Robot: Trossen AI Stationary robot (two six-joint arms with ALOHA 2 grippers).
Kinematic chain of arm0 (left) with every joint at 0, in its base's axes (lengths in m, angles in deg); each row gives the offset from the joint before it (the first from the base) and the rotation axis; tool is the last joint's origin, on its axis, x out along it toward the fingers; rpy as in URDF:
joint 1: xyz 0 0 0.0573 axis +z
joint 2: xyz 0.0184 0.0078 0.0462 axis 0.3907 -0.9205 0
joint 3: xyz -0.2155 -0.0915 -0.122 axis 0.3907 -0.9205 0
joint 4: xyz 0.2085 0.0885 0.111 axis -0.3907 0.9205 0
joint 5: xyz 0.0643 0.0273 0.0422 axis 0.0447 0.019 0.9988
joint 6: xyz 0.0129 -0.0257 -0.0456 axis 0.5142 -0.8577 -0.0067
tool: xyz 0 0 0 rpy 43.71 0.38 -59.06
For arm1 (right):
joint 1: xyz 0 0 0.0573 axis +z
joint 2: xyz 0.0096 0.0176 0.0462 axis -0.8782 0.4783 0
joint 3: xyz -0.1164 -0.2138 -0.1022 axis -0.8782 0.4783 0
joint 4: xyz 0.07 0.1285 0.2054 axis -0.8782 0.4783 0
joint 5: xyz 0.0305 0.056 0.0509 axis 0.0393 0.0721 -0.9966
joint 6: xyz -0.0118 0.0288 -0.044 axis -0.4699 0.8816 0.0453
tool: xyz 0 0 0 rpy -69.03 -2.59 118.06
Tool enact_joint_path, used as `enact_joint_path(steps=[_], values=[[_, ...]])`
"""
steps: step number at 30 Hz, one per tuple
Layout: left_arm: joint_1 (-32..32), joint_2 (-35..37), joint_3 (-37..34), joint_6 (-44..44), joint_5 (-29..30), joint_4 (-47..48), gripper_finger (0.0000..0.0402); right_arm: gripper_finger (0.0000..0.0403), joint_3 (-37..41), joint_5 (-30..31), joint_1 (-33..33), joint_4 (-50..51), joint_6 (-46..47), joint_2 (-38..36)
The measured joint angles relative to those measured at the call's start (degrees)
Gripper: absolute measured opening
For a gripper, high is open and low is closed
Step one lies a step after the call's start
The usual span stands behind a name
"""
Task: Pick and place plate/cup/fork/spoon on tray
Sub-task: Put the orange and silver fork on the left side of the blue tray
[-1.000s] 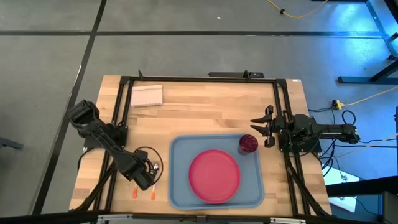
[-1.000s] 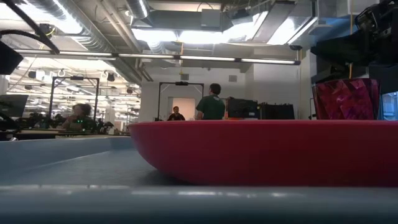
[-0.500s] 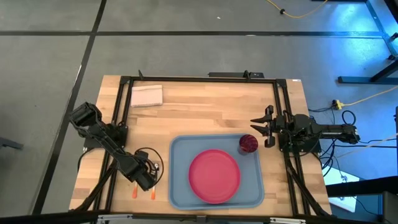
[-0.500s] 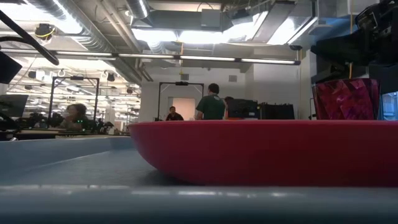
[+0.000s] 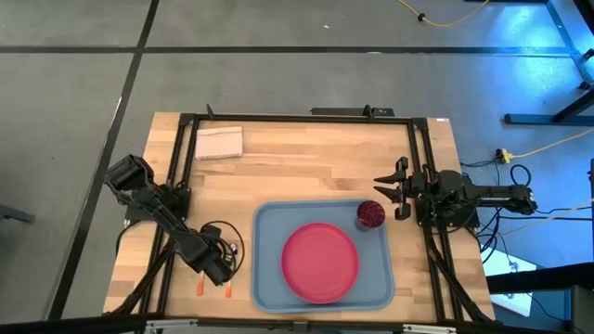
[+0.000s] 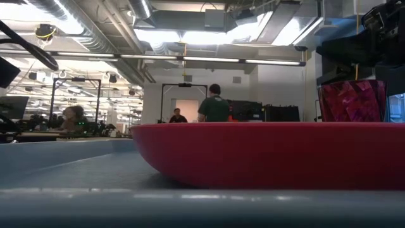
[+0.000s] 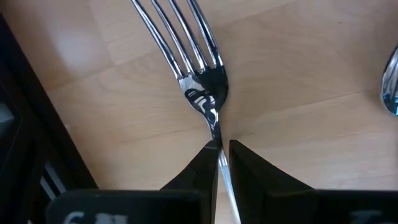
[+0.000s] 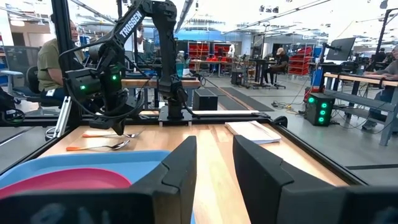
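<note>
Since a second ago, our left hand (image 7: pixel 219 155) has barely shifted. It straddles the steel-tined, orange-handled fork (image 7: pixel 199 68) at its neck on the wooden desk (image 7: pixel 298 68); we should lift straight, squeezing firmly. The light-blue rectangular tray (image 5: pixel 269 278) lies beside. Our right hand (image 5: pixel 390 189) waits spread.

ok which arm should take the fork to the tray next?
Left. The left gripper is already around the fork neck, just left of the tray. The right gripper sits open beside the cup, across the tray from the cutlery.
</note>
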Motion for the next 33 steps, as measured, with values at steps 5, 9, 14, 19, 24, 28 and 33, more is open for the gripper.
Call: enact_joint_path(steps=[5, 9, 14, 19, 24, 28, 33], values=[[-0.02, -0.07, -0.09, -0.16, 0.91, -0.1, 0.0032, 0.011, 0.0, 0.0, 0.02, 0.0, 0.0, 0.0], [-0.07, -0.13, -0.13, -0.43, 1.5, -0.34, 0.0032, 0.011, 0.0, 0.0, 0.02, 0.0, 0.0, 0.02], [-0.07, -1.37, -0.13, -0.51, 2.54, -0.66, 0.0032, 0.011, 0.0, 0.0, 0.02, 0.03, 0.0, 0.0], [-0.07, -2.45, -0.12, -0.48, 2.73, -1.26, 0.0032, 0.011, 0.0, 0.0, 0.0, 0.03, 0.0, 0.0], [-0.07, -2.49, -0.13, -0.5, 2.83, -1.29, 0.0032, 0.011, 0.0, 0.0, 0.01, 0.03, 0.0, 0.01], [0.02, -2.51, -0.13, -0.24, 1.5, -1.3, 0.0022, 0.011, 0.0, 0.0, 0.01, 0.03, 0.0, 0.01], [0.02, -1.87, -0.17, -0.18, 1.34, -0.13, 0.0007, 0.011, 0.0, 0.0, 0.0, 0.03, 0.0, 0.0]])
